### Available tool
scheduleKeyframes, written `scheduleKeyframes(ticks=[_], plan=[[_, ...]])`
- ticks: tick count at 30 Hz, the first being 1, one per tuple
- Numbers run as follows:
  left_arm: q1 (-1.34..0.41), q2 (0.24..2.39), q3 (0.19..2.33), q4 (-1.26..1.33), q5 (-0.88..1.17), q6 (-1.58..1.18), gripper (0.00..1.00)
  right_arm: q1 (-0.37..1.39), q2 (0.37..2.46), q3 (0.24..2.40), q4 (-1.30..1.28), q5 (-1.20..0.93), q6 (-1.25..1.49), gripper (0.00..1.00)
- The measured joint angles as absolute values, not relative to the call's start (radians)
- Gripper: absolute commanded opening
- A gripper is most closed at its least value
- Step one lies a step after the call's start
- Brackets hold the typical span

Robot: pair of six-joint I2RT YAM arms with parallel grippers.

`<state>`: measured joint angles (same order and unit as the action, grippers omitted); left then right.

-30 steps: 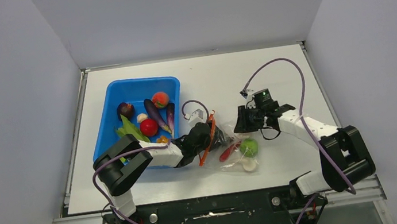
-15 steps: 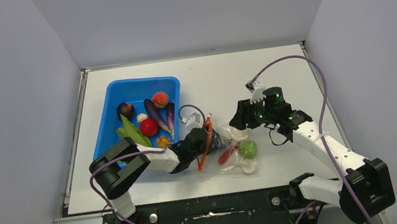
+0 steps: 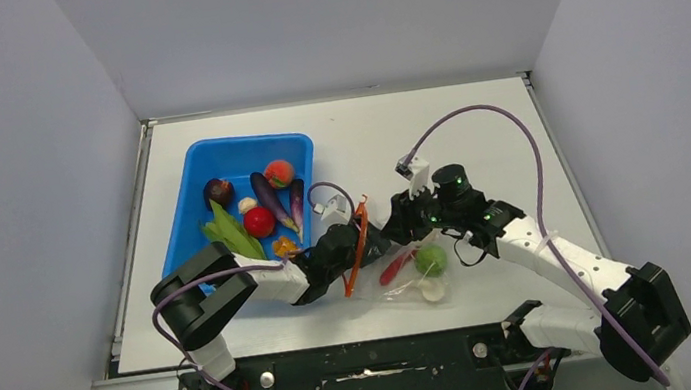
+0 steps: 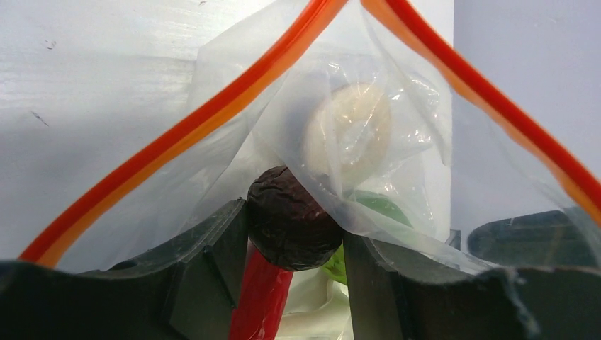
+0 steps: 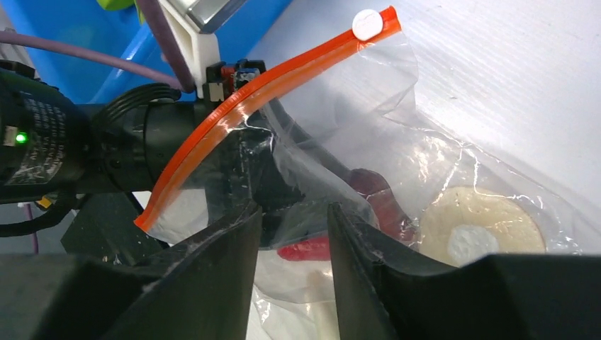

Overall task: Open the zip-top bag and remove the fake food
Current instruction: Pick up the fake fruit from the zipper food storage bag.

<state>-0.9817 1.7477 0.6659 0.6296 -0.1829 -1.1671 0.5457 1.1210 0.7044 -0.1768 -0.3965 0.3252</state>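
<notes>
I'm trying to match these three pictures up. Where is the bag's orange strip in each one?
Top view: the orange strip is a short slanting line near the centre.
Left wrist: an upside-down V across the top.
Right wrist: a diagonal from top right to middle left.
Shared landmark: the red piece inside the bag.

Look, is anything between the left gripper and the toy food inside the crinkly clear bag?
Yes, a fold of the bag is. The left gripper sits inside the crinkly clear zip-top bag's open orange-red mouth, with a dark brown round plastic toy between its fingers. Only a fold of the bag covers the white mushroom behind it.
</notes>
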Motion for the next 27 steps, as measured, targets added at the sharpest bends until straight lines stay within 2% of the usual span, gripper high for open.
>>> scheduleKeyframes(ticks=[2,5,6,9,11,16,27], plan=[[-0.982,1.744,0.661,0.635,-0.183,-1.167,0.02,0.546,1.131,0.704,-0.181,-0.4,0.323,0.39],[-0.983,1.744,0.657,0.645,-0.183,-1.168,0.02,0.546,1.136,0.704,-0.18,-0.417,0.326,0.47],[-0.983,1.744,0.657,0.648,-0.183,-1.168,0.02,0.547,1.137,0.704,-0.178,-0.427,0.329,0.46],[-0.983,1.744,0.657,0.661,-0.182,-1.169,0.01,0.554,1.14,0.704,-0.165,-0.455,0.333,0.35],[-0.983,1.744,0.657,0.668,-0.18,-1.171,0.01,0.559,1.151,0.704,-0.154,-0.464,0.337,0.22],[-0.983,1.744,0.647,0.666,-0.183,-1.17,0.0,0.564,1.186,0.709,-0.165,-0.443,0.342,0.02],[-0.986,1.692,0.627,0.651,-0.191,-1.17,0.0,0.564,1.119,0.748,-0.279,-0.294,0.24,0.0]])
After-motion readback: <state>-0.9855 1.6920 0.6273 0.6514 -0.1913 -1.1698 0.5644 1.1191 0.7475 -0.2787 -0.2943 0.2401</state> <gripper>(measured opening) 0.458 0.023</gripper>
